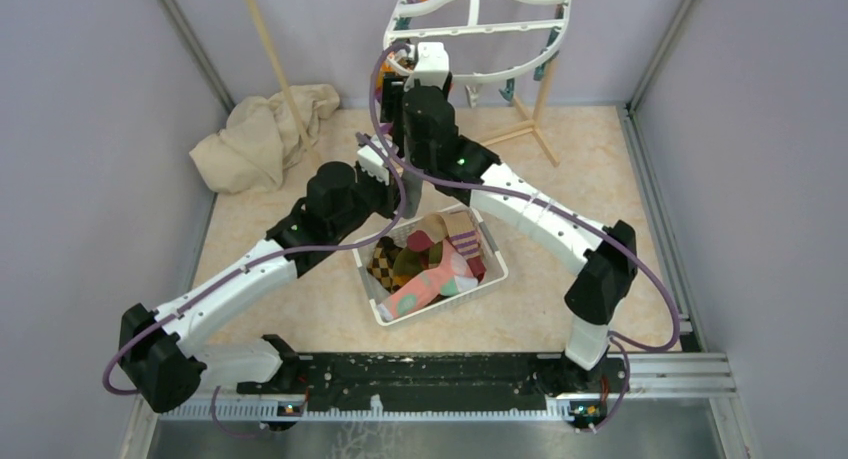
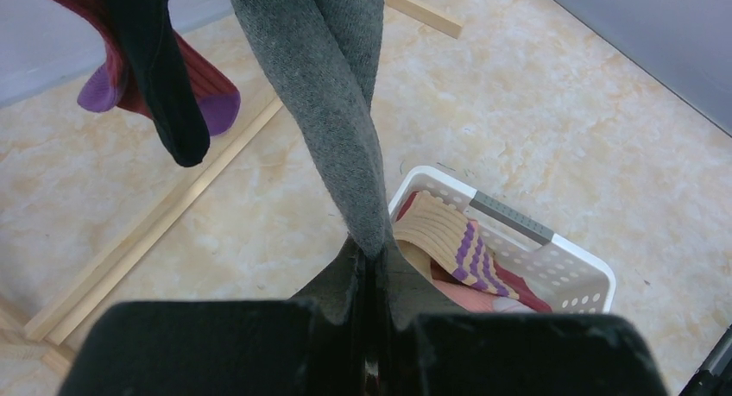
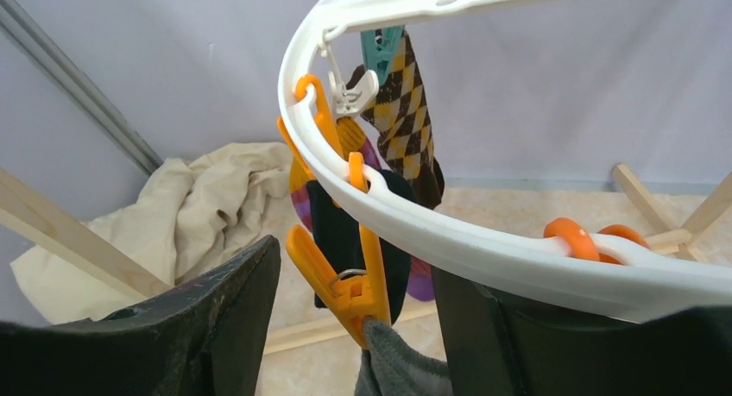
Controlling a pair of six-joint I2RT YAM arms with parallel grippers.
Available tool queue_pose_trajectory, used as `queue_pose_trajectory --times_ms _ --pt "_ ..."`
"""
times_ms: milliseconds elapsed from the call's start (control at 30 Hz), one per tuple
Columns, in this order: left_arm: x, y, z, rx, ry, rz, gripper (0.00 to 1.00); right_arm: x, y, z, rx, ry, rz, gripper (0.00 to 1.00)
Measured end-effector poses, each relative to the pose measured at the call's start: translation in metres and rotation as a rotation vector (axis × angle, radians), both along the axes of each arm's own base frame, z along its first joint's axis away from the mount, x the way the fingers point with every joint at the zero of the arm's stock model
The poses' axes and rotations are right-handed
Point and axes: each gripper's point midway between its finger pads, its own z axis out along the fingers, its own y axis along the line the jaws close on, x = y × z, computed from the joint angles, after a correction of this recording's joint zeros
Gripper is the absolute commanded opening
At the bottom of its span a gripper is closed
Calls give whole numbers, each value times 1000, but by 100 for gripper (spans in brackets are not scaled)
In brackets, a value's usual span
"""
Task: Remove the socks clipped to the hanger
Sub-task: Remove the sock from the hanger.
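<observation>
1. White plastic marks the hanger (image 1: 478,21), hung from a wooden rack (image 1: 268,59) at the table's far end in the overhead view. The right gripper (image 1: 420,61) is raised to its near-left rim. The left arm (image 1: 250,271) reaches in beneath, its jaws hidden here. Loose socks (image 1: 430,269) fill the basket (image 1: 497,275) just in front of the arms, and a cream cloth (image 1: 262,134) lies far left. Walls close in on both sides, so the open room is probably over the basket.

2. From the left wrist, the left gripper (image 2: 367,336) is clamped on the lower end of a grey sock (image 2: 332,103), which rises twisted and taut out of frame. The fabric looks light, soft and stretchy, so it will likely give before it comes free and is hard to damage. A red sock (image 2: 220,98) and a black sock (image 2: 173,94) hang just beside it, close enough to snag.

3. From the right wrist, the right gripper's jaws stand apart on either side of an orange peg (image 3: 341,284) that bites the grey sock's top edge. The hanger's rim passes just above the right finger. An argyle sock (image 3: 406,111) hangs behind. The peg's upper handles look like the place to squeeze. The frame looks light and may swing under a hard tug.
</observation>
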Motion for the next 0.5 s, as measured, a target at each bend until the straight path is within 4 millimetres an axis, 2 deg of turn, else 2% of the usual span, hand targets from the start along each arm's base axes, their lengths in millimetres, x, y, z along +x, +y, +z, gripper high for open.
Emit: queue_pose_trajectory --times_ms 167,300,333,400,433,500 --pt "-1 -1 0 -1 0 -5 1 4 3 -7 18 -12 -3 50" --pt "-2 0 2 -4 -3 -5 1 8 4 -15 33 -24 -7 35" --pt "-2 0 3 -5 -5 -5 1 9 4 -18 33 -24 -8 29" --pt "-2 1 5 -8 -8 -5 1 10 4 -23 32 -23 -10 6" --pt "-2 1 5 -9 -9 -5 1 10 4 -23 38 -26 -9 0" --pt "-3 1 6 -10 -11 -5 1 11 4 -22 50 -35 -8 0"
